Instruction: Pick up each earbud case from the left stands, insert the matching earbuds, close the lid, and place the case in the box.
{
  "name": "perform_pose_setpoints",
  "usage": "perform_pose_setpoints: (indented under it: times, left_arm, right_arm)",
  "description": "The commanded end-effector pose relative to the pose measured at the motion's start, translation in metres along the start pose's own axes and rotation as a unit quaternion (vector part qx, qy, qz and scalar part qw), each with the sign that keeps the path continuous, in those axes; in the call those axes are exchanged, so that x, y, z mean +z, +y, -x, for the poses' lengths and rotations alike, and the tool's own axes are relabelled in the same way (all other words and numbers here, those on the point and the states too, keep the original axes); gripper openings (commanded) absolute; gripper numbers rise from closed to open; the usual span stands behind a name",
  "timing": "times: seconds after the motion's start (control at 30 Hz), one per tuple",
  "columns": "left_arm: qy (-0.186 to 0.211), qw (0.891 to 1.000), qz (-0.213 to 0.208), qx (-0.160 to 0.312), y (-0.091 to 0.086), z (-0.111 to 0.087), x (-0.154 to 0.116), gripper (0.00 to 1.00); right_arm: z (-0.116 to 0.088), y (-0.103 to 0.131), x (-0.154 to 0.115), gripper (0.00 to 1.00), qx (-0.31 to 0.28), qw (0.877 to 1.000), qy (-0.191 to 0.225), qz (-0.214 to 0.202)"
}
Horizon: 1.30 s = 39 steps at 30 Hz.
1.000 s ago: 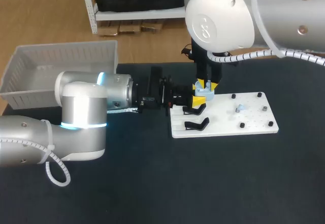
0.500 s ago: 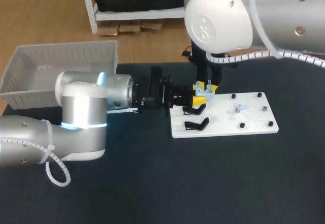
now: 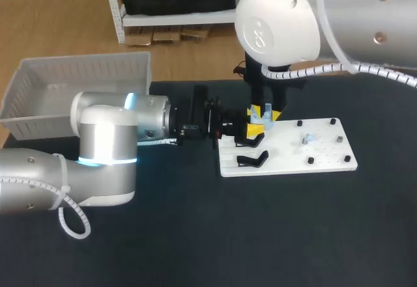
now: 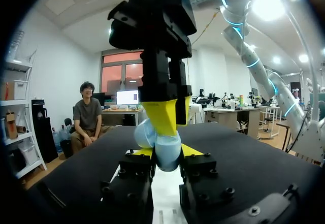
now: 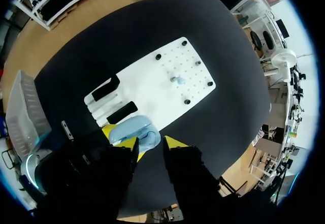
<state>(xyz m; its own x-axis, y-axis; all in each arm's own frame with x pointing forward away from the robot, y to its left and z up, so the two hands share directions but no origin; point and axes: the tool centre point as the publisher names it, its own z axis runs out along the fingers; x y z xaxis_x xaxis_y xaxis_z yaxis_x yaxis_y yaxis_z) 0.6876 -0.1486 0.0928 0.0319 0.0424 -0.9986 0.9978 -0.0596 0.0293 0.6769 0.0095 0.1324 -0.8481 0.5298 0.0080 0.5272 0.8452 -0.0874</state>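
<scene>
— Two tools are met at the white board [image 3: 326, 160] in the head view; what is held, and by which?
— The pale blue earbud case [image 3: 261, 110] is held by the left tool, while the right tool is opening over it from above; the case is held clear of the board, near its left end and the black stands [image 3: 251, 159].
— Can that grip be confirmed elsewhere?
— It is shown best in the left wrist view; there the left tool's yellow fingers [image 4: 161, 116] are seen closed on the case from two sides, with the table [image 4: 244, 148] spread behind; only a strip of the board is shown there.
— And the left tool [image 3: 251, 131]?
— It is laid level from the left, with its fingers closed on the case.
— What is added by the right wrist view?
— The board is seen whole from above, beyond the case; one small earbud [image 5: 176, 80] is seated among the black pegs [image 5: 158, 57]; two stands are seen near the case; the box [image 5: 25, 112] is caught at the table's edge, well apart from the case.
</scene>
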Motion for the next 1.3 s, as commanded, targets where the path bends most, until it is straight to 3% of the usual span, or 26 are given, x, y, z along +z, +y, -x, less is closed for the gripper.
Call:
perform_pose_setpoints:
  times: [0.03,0.23,0.47,0.6,0.73,0.9,1.3]
  left_arm:
    - [-0.002,1.000,0.003,0.002,-0.002,0.000,0.000,0.00]
    - [-0.002,1.000,0.003,0.002,-0.002,0.000,0.000,0.00]
    - [-0.002,1.000,0.003,0.002,-0.002,0.000,0.000,0.00]
    - [-0.002,1.000,0.003,0.002,-0.002,0.000,0.000,0.00]
    - [-0.002,1.000,0.003,0.002,-0.002,0.000,0.000,0.00]
    - [-0.002,1.000,0.003,0.002,-0.002,0.000,0.000,0.00]
    - [-0.002,1.000,0.003,0.002,-0.002,0.000,0.000,0.00]
  right_arm:
    - [-0.001,-0.005,-0.004,0.39,0.000,1.000,0.000,0.006]
    - [-0.004,-0.015,-0.017,0.37,0.001,0.999,-0.008,0.046]
    - [-0.001,-0.045,-0.039,0.39,-0.027,0.989,-0.025,0.143]
    - [0.010,-0.064,-0.040,0.41,-0.073,0.980,-0.069,0.174]
    - [0.024,-0.076,-0.030,0.46,-0.103,0.977,-0.084,0.169]
    - [0.042,-0.079,-0.014,0.45,-0.116,0.979,-0.064,0.154]
    - [0.063,-0.077,0.024,0.45,-0.179,0.976,-0.021,0.123]
